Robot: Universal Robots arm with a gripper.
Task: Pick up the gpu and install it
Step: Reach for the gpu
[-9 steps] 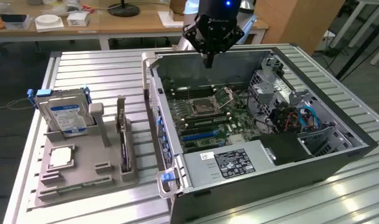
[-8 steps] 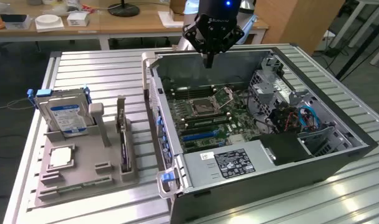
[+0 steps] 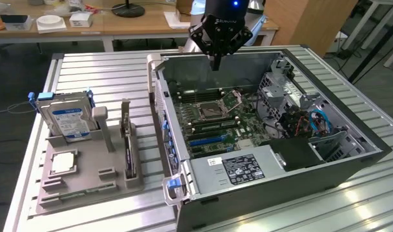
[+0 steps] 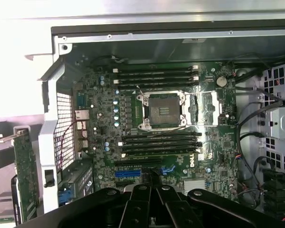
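Observation:
The gpu stands on edge in a slot of the grey holder, on the exterior view's left of the open computer case. In the wrist view the gpu shows as a thin green-dark card beside the case's perforated rear wall. My gripper hangs above the motherboard in the case, well away from the gpu, its fingers shut and pointing down with nothing between them. The wrist view has the gripper over the motherboard's blue slot.
A silver hard drive with a blue-white label stands at the holder's far end, and a square processor chip lies flat on the holder. Inside the case are an empty processor socket, memory sticks, a drive cage and blue cables. The case sits on a ribbed metal table.

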